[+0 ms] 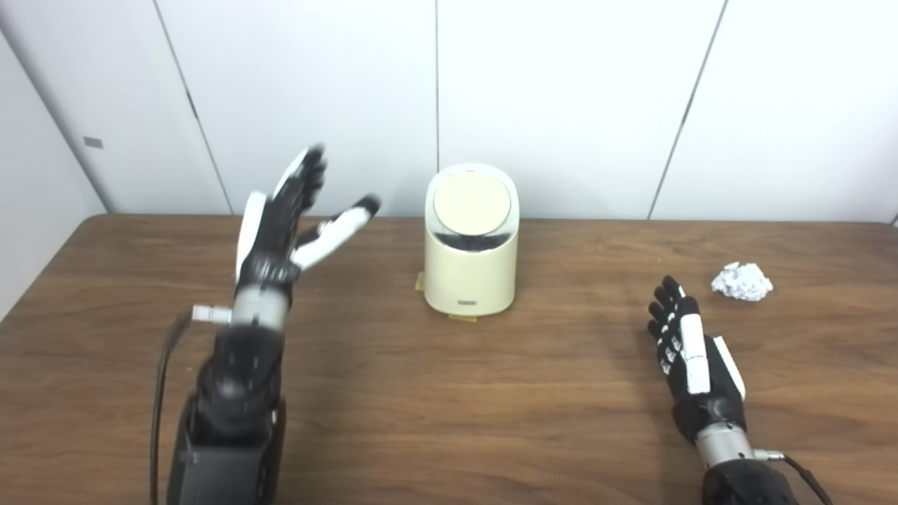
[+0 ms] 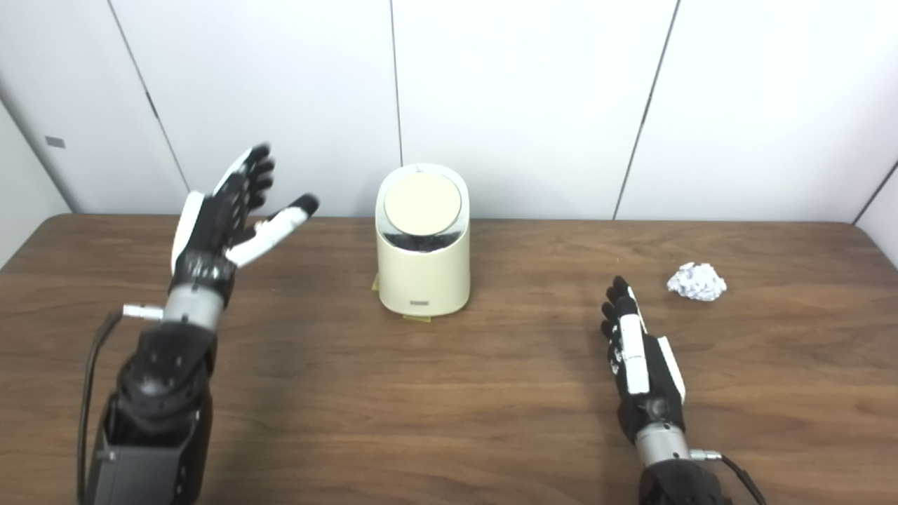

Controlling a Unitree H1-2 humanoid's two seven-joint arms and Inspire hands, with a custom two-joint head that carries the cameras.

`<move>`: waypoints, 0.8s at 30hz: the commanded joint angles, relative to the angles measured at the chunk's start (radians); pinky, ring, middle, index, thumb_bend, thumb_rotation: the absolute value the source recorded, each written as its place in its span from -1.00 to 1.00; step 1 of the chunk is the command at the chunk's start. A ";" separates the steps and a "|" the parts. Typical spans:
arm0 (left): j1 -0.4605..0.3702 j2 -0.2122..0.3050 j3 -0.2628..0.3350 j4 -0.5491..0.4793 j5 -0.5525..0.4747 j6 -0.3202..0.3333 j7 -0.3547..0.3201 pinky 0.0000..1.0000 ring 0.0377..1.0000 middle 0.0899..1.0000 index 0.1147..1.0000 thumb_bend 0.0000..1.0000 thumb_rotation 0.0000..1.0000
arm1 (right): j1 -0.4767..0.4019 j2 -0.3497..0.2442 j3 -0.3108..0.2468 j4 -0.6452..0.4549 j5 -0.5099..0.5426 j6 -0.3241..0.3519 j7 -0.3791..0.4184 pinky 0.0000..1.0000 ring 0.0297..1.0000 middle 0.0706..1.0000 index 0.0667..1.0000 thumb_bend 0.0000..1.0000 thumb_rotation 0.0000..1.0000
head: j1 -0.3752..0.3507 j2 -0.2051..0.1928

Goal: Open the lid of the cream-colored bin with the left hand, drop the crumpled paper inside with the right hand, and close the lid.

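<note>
No readable text, brand, number or sign in either view.

Cream-colored bin (image 1: 471, 242), near the table's (image 1: 449, 393) far edge: small dark rectangular tag (image 1: 467, 303) low on the front wall, likely a label, too small and blurred to read.

Wall panel (image 1: 91, 105) beyond the table's far left corner: small grey rectangular plate (image 1: 92, 142), no lettering legible.

Crumpled paper (image 1: 741, 281), toward the table's right edge: faint grey specks on the white surface, could be print, cannot tell.
</note>
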 commanded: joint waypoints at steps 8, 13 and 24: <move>-0.273 -0.048 -0.039 0.178 0.336 0.004 -0.230 0.57 0.84 0.88 0.94 0.84 -0.46 | -0.027 0.006 0.008 0.013 -0.013 -0.031 0.003 1.00 0.97 0.99 1.00 0.08 1.00 | 0.006 0.005; -0.346 -0.055 -0.091 0.279 0.398 0.004 -0.221 0.44 0.78 0.85 0.93 0.87 -0.52 | -0.029 0.011 0.018 0.015 -0.036 -0.026 -0.005 1.00 0.95 0.98 1.00 0.07 0.98 | 0.004 0.002; -0.475 0.009 -0.286 0.525 0.469 -0.043 -0.110 0.66 0.86 0.88 0.89 0.87 -0.67 | -0.035 0.036 0.035 0.011 -0.070 -0.016 -0.028 0.99 0.93 0.96 1.00 0.16 0.92 | -0.006 0.001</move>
